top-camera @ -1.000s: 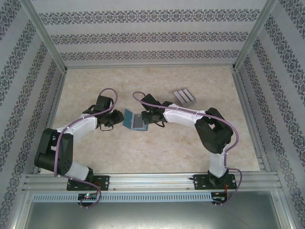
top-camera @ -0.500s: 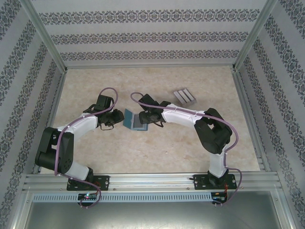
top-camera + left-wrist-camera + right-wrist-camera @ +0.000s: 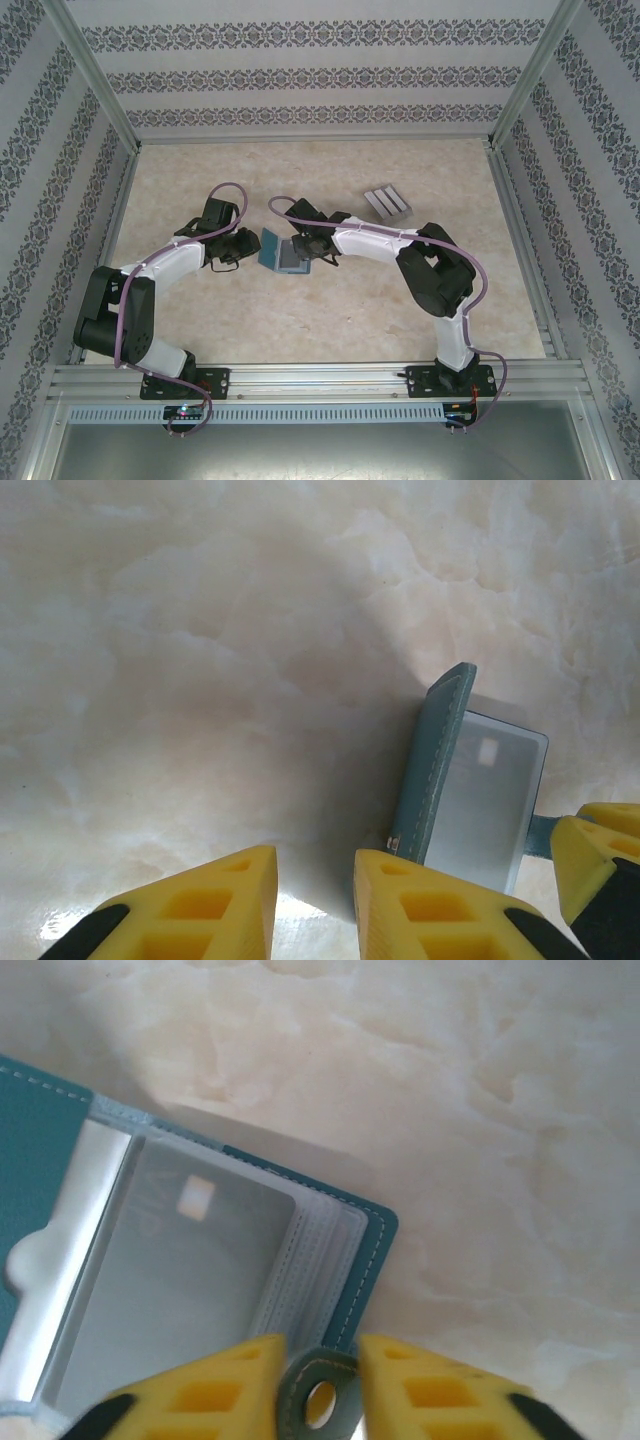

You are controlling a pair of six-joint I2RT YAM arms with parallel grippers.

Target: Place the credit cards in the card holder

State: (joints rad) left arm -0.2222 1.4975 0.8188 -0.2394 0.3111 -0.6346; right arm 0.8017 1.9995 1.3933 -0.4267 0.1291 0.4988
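Right jaws astride cropped holder tab (image 3: 300,1381)

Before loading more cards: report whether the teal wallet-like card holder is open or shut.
Open: teal card holder, cover raised, clear pockets exposed, grey card inside.

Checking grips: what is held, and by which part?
The right gripper holds nothing yet, its jaws open around the card holder's small tab; the left gripper holds nothing.
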